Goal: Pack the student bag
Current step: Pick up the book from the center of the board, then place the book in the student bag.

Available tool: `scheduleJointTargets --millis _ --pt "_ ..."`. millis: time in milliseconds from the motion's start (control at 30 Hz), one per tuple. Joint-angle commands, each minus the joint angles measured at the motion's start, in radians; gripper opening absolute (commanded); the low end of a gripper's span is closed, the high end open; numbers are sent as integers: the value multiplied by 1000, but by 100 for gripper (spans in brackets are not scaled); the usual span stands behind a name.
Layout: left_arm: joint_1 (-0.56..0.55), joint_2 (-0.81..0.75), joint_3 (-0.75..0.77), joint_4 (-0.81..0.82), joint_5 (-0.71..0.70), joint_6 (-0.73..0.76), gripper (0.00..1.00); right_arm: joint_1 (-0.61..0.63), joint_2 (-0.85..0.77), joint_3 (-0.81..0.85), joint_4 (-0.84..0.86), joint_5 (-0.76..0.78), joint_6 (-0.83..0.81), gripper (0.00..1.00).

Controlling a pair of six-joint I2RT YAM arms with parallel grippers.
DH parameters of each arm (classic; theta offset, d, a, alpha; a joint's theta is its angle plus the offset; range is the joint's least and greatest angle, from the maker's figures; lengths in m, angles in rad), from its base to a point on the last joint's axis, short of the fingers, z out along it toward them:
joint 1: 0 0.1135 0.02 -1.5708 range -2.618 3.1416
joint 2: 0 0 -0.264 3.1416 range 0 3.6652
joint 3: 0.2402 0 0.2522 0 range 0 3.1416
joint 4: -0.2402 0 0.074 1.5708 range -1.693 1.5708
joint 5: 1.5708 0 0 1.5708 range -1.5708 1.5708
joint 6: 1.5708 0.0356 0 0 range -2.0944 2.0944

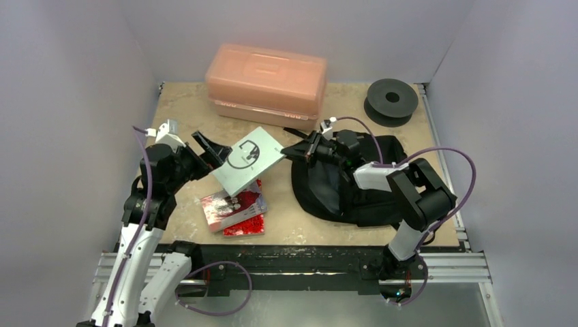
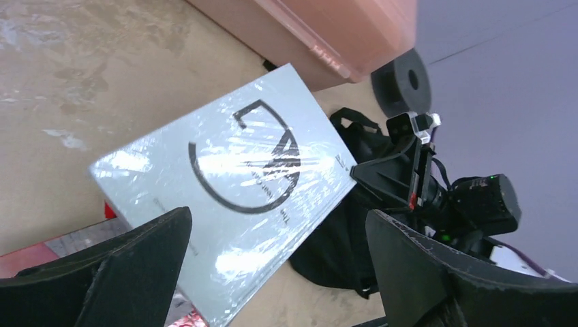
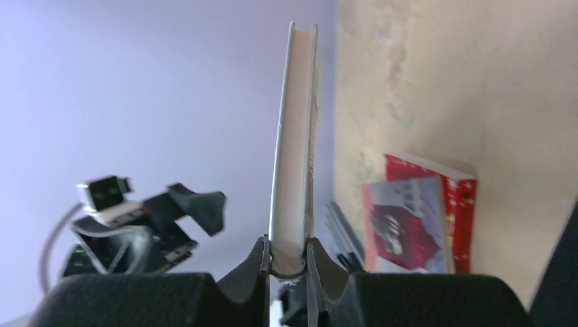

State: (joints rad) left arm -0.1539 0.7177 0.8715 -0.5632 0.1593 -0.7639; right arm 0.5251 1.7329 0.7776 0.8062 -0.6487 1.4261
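student bag (image 1: 332,194): lies slumped on the right half of the surface (image 1: 184,109), partly under the right arm; i cannot tell whether its zip is open.
grey book (image 1: 247,162): film-wrapped, lifted and tilted above the surface, between the two grippers and just left of the bag; not in the bag.
right gripper (image 1: 294,151): jaws drawn in narrow on the book's edge, pinching it across both covers.
left gripper (image 1: 213,148): jaws spread wide with nothing in them, near the book's other side but apart from it.
red books (image 1: 235,211): a small stack lying flat on the surface under the lifted book, left of the bag.
done, as i judge it: one book is picked up; nothing shows as packed.
left, as i judge it: the grey book has to go into the bag, then the red stack, then probably the zip.
orange-pink box (image 1: 266,82), black spool (image 1: 390,99): at the back edge, well apart from both grippers.
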Motion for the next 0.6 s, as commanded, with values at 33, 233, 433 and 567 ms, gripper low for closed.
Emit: scheduleJointTargets --millis 33,233,433,567 --pt "-6 -20 33 76 72 -171 100 -78 -95 -15 417 5 263 0" --pt "-6 -40 37 66 71 -346 100 -124 -110 -25 506 14 324 0" --pt "-6 -63 -30 205 98 -445 100 -133 -99 -42 597 8 398 0" --pt "-6 -25 -92 369 162 -518 100 -134 -76 -66 705 5 474 0"
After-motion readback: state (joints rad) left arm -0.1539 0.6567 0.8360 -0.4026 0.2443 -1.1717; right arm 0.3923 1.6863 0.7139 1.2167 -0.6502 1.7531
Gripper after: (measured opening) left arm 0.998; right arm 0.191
